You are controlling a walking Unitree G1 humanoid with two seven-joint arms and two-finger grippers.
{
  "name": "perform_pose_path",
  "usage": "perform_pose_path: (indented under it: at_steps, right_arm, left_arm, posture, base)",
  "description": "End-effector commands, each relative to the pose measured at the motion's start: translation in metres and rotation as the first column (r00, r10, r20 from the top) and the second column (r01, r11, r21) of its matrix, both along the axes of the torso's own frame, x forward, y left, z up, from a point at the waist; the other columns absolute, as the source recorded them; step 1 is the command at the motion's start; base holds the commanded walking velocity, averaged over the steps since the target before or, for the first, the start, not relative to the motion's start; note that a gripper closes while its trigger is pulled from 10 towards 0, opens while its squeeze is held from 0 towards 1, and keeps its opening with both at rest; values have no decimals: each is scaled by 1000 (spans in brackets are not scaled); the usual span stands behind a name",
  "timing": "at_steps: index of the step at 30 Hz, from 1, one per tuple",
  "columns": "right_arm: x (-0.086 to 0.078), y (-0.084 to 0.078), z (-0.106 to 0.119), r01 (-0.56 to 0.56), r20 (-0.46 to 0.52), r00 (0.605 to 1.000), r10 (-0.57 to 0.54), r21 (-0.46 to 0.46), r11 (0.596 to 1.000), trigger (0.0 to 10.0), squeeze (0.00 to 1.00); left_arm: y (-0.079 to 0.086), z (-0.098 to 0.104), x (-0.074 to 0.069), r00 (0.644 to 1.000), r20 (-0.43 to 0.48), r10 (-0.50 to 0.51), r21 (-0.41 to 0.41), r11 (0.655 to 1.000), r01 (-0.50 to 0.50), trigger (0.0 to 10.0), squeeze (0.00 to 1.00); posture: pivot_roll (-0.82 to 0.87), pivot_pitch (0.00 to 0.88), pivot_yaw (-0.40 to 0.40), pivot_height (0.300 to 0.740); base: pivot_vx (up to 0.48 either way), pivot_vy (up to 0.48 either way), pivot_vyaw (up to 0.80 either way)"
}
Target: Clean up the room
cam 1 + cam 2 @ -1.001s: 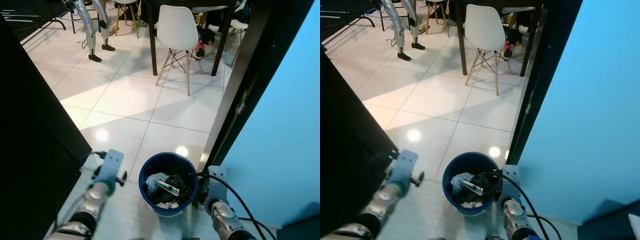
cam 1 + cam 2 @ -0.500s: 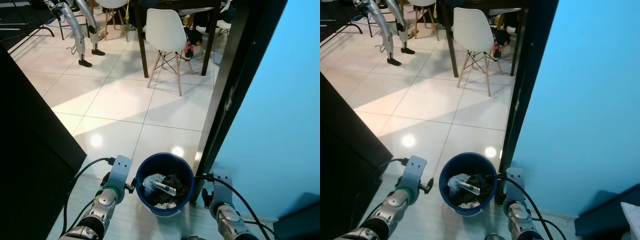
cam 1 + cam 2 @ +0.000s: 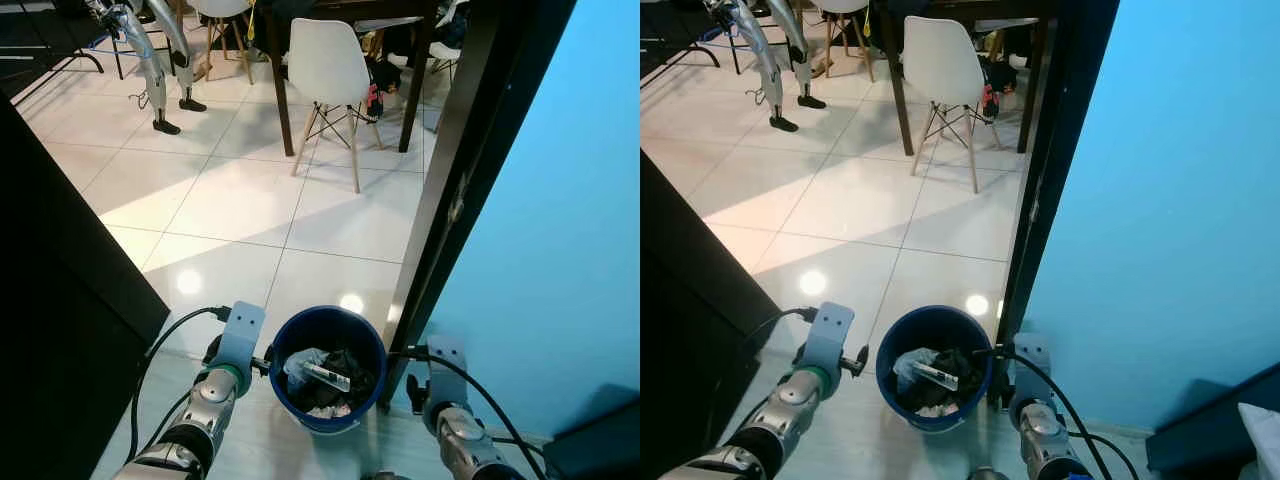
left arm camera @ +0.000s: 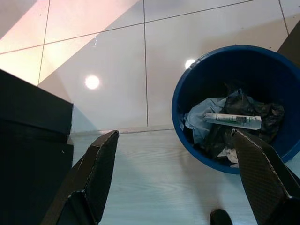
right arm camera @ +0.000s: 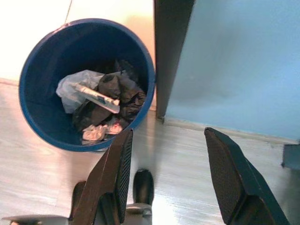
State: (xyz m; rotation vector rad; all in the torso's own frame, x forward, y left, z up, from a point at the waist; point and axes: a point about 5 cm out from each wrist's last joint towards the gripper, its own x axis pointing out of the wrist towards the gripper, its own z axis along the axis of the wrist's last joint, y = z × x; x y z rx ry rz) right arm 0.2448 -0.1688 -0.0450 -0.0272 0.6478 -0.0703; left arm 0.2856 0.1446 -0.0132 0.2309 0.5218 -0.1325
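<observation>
While I stand over the bin (image 3: 330, 368), trash (image 4: 225, 124) sits inside. My left gripper (image 4: 178, 183) and right gripper (image 5: 168, 183) flank it, fingers spread, empty.

Glossy tiled floor (image 3: 250, 200); smooth blue plastic bin (image 3: 290, 335) holds crumpled wrappers (image 4: 220, 126).

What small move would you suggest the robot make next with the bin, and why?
Probably bring both grippers inward to clasp the bin. The left gripper and right gripper are open, one at each side of it, neither touching, and it already holds rubbish.
</observation>
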Motion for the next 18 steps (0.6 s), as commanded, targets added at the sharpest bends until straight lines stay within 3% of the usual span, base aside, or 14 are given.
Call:
perform_pose_path:
  at_steps: [1, 10, 13, 15, 16, 18]
  right_arm:
    - [-9, -2, -6, 37, -29, 999, -37, 13, 999, 10000, 0]
    - [-5, 1, -3, 21, -1, 1000, -21, 22, 1000, 10000, 0]
    - [-7, 0, -3, 10, 17, 1000, -10, 16, 1000, 10000, 0]
    - [-7, 0, -3, 10, 17, 1000, -10, 16, 1000, 10000, 0]
    - [-8, -5, -2, 50, 47, 998, -51, 31, 998, 10000, 0]
    - [-7, -7, -1, 67, 54, 996, -69, 37, 997, 10000, 0]
  left_arm:
    - [7, -7, -7, 999, -44, 13, 10, 1000, -13, 10000, 0]
    - [2, -8, -10, 1000, -17, -10, 23, 1000, 10, 10000, 0]
    - [9, -6, -9, 998, 9, 68, -74, 995, -67, 10000, 0]
    - [9, -6, -9, 998, 9, 68, -74, 995, -67, 10000, 0]
    - [14, -7, -11, 992, -2, 124, -129, 984, -124, 10000, 0]
    - [14, -9, -12, 993, -14, 121, -116, 986, -122, 10000, 0]
  posture:
    - [47, 13, 124, 740]
    - [65, 20, 102, 740]
    - [59, 23, 102, 740]
    - [59, 23, 102, 740]
    - [65, 8, 115, 740]
    - [69, 8, 115, 740]
  base:
    - [0, 0, 0]
    - [0, 0, 0]
    - [0, 0, 0]
    - [0, 0, 0]
    - [0, 0, 0]
    - [0, 0, 0]
